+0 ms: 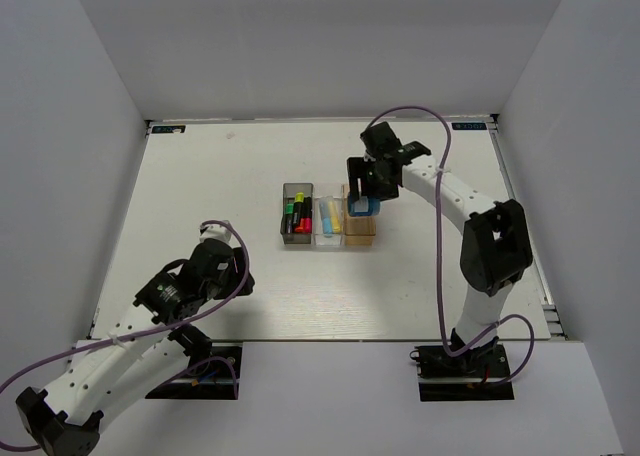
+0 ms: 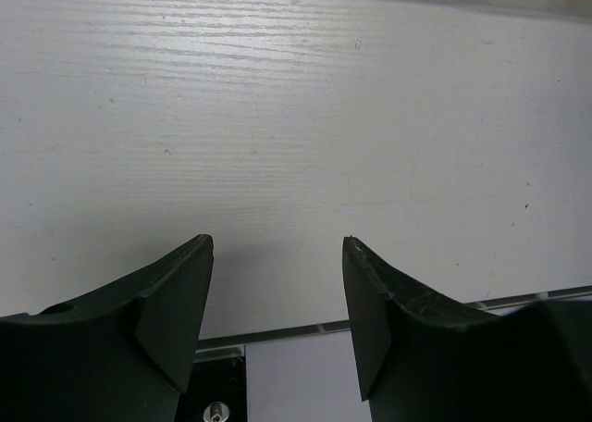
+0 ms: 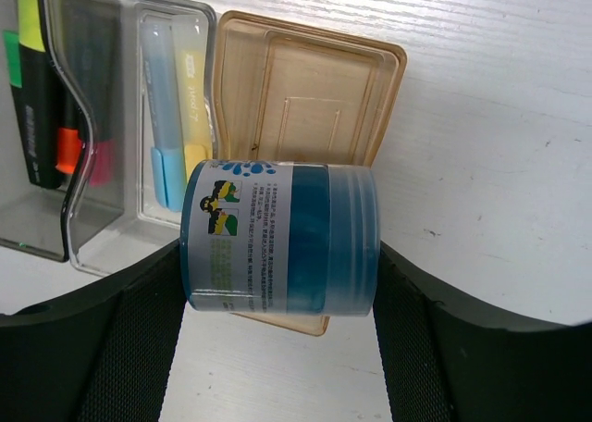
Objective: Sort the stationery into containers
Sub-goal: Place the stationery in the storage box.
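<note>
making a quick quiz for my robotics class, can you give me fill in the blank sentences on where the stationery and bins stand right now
1. The right hand is shut on a ____ tub with a printed label.
2. The orange-tan bin has ____ inside it.
3. The middle bin, holding the pale yellow and light blue sticks, is ____.
4. The left hand is empty and ____.

Missing words: blue; nothing; clear; open

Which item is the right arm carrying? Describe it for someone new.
Find the row of three bins mid-table. Over the orange bin, the right gripper holds a stubby blue tub with a printed label. The neighbours are slim sticks.
</note>
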Motion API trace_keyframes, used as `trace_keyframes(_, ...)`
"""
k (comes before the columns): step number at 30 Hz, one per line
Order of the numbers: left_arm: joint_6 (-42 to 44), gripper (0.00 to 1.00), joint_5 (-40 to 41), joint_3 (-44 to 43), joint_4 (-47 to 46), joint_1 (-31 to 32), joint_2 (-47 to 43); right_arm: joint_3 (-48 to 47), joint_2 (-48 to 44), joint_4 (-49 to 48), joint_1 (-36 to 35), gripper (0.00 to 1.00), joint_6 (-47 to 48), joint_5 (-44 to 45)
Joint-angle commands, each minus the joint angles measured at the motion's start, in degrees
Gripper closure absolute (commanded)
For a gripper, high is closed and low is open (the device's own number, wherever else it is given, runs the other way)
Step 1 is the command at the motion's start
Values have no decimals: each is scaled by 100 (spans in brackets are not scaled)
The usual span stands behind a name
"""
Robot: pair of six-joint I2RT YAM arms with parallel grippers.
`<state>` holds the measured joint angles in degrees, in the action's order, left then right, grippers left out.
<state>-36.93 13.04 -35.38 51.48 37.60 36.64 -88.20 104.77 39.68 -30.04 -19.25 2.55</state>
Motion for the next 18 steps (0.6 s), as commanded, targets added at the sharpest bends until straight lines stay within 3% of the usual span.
trace_keyframes(1, -7, 31, 93, -145, 63, -25, -78, -320, 96, -57, -185, 100, -228, 500)
trace_keyframes(18, -16, 31, 138, -145, 178, -25, -202, -320, 184, -75, -573, 100, -457, 1318)
